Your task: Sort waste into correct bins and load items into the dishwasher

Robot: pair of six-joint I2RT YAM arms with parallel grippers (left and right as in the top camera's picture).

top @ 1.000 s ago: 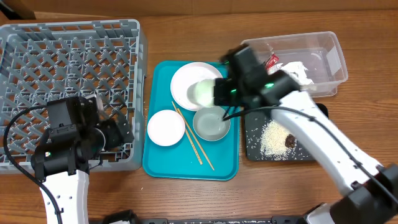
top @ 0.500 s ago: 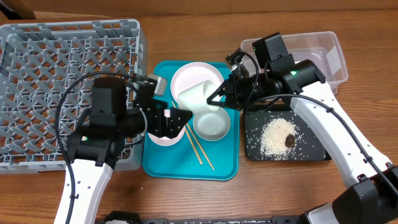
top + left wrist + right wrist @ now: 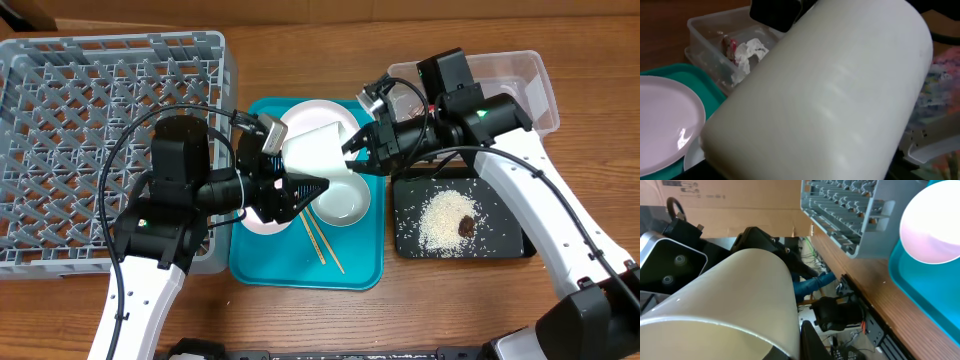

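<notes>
My right gripper (image 3: 358,150) is shut on the rim of the small white cup (image 3: 318,148), holding it on its side above the teal tray. The cup fills the left wrist view (image 3: 825,95) and shows in the right wrist view (image 3: 725,300). My left gripper (image 3: 303,187) is open at the cup's lower side, its fingers hidden in its own view. The white plate (image 3: 300,118), pink bowl (image 3: 258,218), whitish-grey bowl (image 3: 345,203) and chopsticks (image 3: 322,240) lie on the tray. The red wrapper (image 3: 730,46) and napkin (image 3: 751,50) are in the clear tub (image 3: 525,75).
The grey dish rack (image 3: 100,110) stands at the left. The black tray (image 3: 505,240) at the right holds rice (image 3: 440,215) and a brown lump (image 3: 467,225). The teal tray (image 3: 300,270) lies between them. Both arms cross above it.
My left arm swung from the rack to the tray and reached under the cup. My right gripper lifted the cup and turned it on its side toward the left gripper.
</notes>
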